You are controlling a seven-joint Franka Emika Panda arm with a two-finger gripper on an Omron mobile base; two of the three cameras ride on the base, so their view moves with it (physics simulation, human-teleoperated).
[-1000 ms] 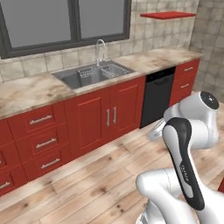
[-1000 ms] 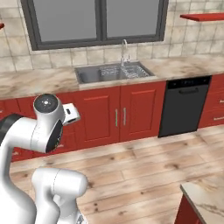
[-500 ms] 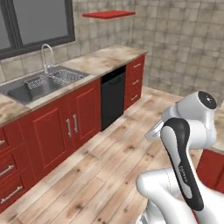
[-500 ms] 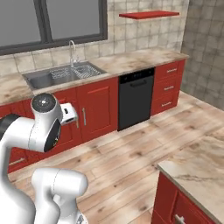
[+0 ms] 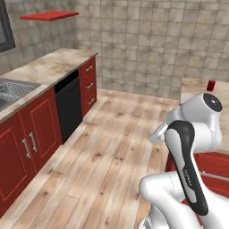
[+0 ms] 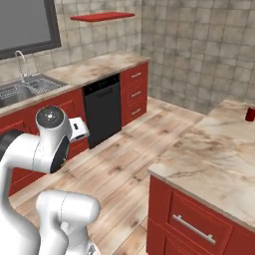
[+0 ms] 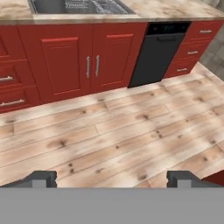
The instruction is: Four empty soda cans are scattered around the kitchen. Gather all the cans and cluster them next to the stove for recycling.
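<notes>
Gripper (image 7: 112, 179) hangs empty, jaws spread wide, fingertips (image 7: 40, 178) poking up over bare wood floor (image 7: 131, 140). It faces the red cabinets (image 7: 78, 61) and black dishwasher (image 7: 155, 52), sink (image 7: 78, 5) above them on the far worktop (image 6: 94, 69).

One red soda can (image 6: 250, 114) stands upright near the far edge of the island worktop (image 6: 214, 154), well apart from the gripper and off to the side it isn't facing. From the left base view the same can (image 5: 210, 85) peeks over the arm's wrist joint. It's small, red-bodied; top detail too tiny to make out. No stove or other cans to report here.

Step in hand, as I judge it: getting the base up to that can. To do it well, park alongside the island so the can sits within easy reach, swing the arm round to face it, keep the jaws wide, come in level at mid-body, and close gently. An empty can is light and likely tips if nudged.
</notes>
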